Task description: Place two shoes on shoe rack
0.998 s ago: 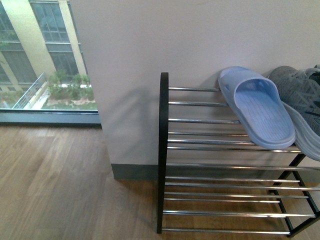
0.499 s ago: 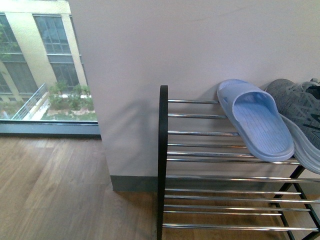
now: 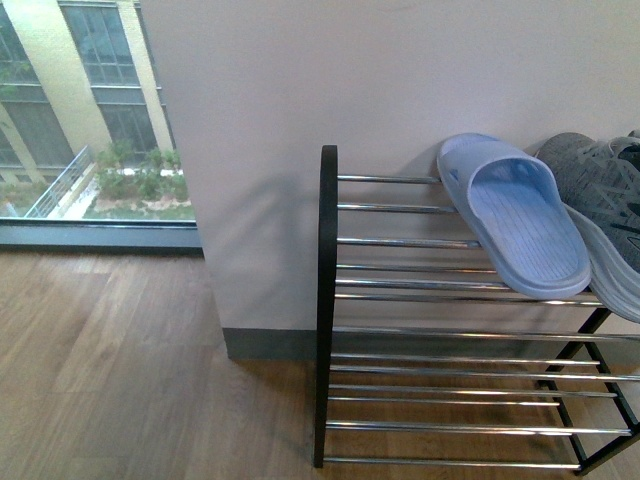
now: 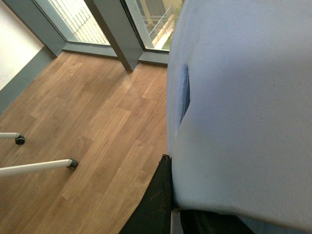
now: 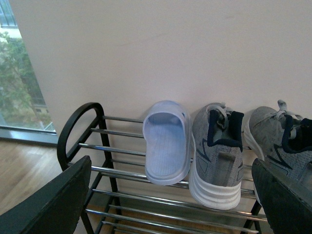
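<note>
Right gripper [image 5: 170, 195] is spread wide and grasps nothing, its two dark fingers [image 5: 48, 204] framing the right wrist view with the shoe rack [image 5: 78, 131] between them. Both grey knit sneakers sit side by side on the rack's top tier, toes toward the wall: the nearer sneaker [image 5: 217, 156] rests with its thick white sole touching the bars, and the second sneaker [image 5: 282, 146] lies just beside it, partly hidden behind a gripper finger. A pale blue slide sandal [image 5: 166, 141] lies on the same tier, touching the nearer sneaker's side, on the end toward the rack's rounded black frame. From the front view the sandal [image 3: 525, 215] overlaps the edge of one grey sneaker [image 3: 605, 200], above lower tiers of chrome bars [image 3: 450, 395]. The rack stands against a pale wall [image 3: 350, 80] on a wooden floor [image 3: 110, 370], with a window [image 3: 70, 110] to one side. Left gripper is shut; its wrist view is mostly filled by a pale blue surface [image 4: 243, 107].
</note>
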`<state>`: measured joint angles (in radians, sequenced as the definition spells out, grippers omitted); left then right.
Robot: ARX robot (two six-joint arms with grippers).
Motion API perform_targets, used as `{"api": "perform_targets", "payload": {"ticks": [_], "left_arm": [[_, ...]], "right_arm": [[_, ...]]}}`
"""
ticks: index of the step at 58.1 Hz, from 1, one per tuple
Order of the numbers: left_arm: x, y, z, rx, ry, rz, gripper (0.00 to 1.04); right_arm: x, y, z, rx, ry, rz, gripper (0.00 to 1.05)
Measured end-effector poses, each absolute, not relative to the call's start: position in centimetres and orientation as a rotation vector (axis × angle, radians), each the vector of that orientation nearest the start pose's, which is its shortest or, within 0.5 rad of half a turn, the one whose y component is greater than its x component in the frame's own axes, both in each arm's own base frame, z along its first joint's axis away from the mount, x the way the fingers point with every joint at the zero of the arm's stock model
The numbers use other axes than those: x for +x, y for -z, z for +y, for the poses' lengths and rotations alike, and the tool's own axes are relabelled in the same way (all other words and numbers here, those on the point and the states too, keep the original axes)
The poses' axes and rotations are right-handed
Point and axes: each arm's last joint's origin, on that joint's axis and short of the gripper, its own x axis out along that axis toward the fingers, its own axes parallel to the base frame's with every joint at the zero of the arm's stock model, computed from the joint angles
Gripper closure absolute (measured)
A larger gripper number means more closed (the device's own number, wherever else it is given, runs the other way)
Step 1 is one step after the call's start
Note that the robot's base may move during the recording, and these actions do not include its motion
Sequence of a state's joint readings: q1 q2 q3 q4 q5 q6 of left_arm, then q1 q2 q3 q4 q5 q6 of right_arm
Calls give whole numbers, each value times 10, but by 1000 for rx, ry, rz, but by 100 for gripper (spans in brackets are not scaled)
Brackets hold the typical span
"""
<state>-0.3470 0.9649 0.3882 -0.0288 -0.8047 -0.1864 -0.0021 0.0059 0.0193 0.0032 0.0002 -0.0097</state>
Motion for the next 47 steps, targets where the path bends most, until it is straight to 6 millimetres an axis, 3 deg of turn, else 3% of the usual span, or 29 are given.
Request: {"api": "perform_targets", "payload": {"ticks": [47], "left_arm": [[176, -188, -41, 152, -493, 465, 103]], "right_arm": [[97, -170, 0, -10, -1, -17, 9]]}}
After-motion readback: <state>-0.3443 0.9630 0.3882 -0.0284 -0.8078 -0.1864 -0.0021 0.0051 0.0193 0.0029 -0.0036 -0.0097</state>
